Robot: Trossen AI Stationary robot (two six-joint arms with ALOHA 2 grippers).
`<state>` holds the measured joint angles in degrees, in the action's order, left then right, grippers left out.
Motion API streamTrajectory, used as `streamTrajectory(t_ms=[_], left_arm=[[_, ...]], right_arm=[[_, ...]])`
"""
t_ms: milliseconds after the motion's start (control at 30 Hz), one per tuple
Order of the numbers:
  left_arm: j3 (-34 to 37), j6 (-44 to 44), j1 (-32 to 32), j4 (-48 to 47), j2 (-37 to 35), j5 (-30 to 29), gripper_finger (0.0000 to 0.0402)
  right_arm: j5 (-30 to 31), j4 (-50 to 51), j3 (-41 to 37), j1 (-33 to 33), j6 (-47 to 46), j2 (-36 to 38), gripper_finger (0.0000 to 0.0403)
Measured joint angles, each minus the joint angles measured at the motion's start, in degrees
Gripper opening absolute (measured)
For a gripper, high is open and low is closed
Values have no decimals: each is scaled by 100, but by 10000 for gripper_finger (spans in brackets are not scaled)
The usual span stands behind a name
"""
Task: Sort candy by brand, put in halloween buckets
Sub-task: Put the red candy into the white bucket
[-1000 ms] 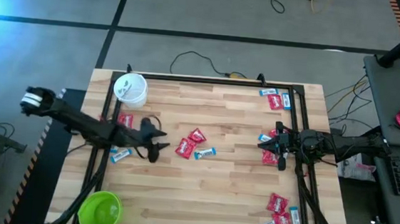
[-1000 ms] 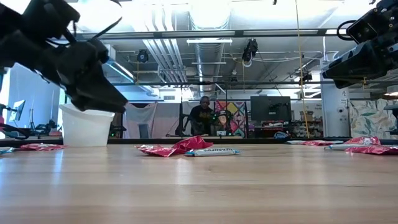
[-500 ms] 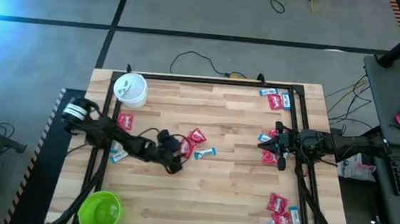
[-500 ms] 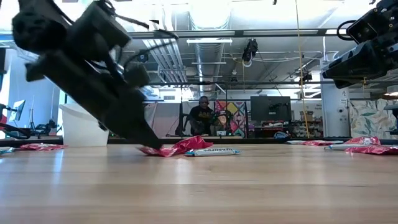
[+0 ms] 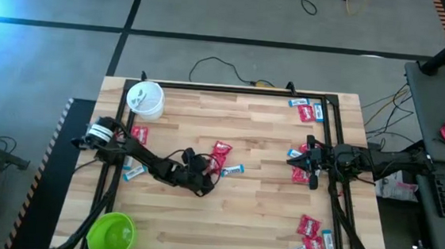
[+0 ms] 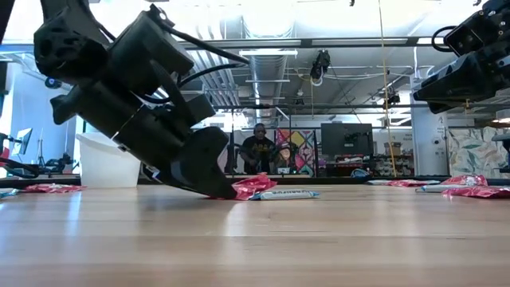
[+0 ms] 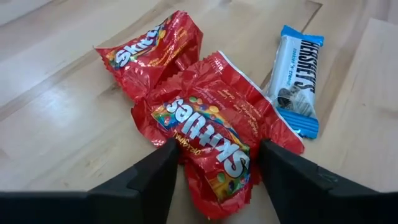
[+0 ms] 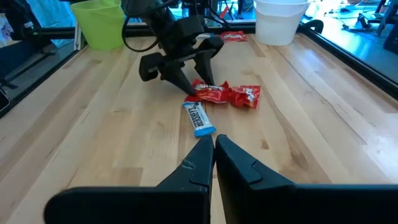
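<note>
Two red wrappers read "Skittles"; the slim blue and white bar [image 7: 295, 79] just beside them reads "Hershey's". The nearer Skittles pack [image 7: 211, 134] lies between the left gripper [image 7: 214, 165] fingers, whose jaws stand apart on either side of it, tips at the wood, not yet clamped. The second Skittles pack [image 7: 149, 50] touches it on the far side. All three lie near the middle of the bench [image 5: 255, 214], a light wood-plank top.

The white bucket [image 5: 145, 99] stands at the far left corner, the lime green bucket [image 5: 112, 233] at the near left corner. More candy lies along the right edge. The right gripper [image 8: 213, 149] hovers near the right edge, jaws together, empty.

Behind the bench is an open workshop with ceiling ducts and monitors; a person [image 6: 258, 148] sits there.

A second earlier the left gripper hung nearer the left edge; it has since reached in to the centre packs.
</note>
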<state>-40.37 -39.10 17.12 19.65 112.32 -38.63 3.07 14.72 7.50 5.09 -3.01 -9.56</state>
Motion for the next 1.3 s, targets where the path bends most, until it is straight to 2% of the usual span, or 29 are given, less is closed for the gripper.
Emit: streamTrajectory(t_ms=[333, 433, 567, 700, 900, 1100, 1200, 1300], left_arm=[[25, -86, 0, -32, -8, -96, 96], [29, -134, -2, -106, -109, -47, 79], [60, -48, -2, -499, -598, 203, 73], [13, -9, -140, -1887, -1507, 299, 72], [-299, -406, -518, -4513, -3035, -417, 72], [-941, -1207, -1579, -7253, -4124, -854, 72], [-1149, -1258, -2385, -7781, -4408, -1161, 72], [-1201, -1109, -3197, -7781, -4490, -1105, 72]], right_arm=[[0, 0, 0, 0, 0, 0, 9], [0, 0, 0, 0, 0, 0, 9], [0, 1, -1, 0, 0, 0, 9], [-2, 4, -1, 2, 0, 0, 9], [0, 0, 1, 0, 0, 1, 9], [0, 1, 0, 0, 0, 2, 9], [0, 0, -1, 0, 0, 2, 9], [0, 2, 0, 0, 0, 0, 9]])
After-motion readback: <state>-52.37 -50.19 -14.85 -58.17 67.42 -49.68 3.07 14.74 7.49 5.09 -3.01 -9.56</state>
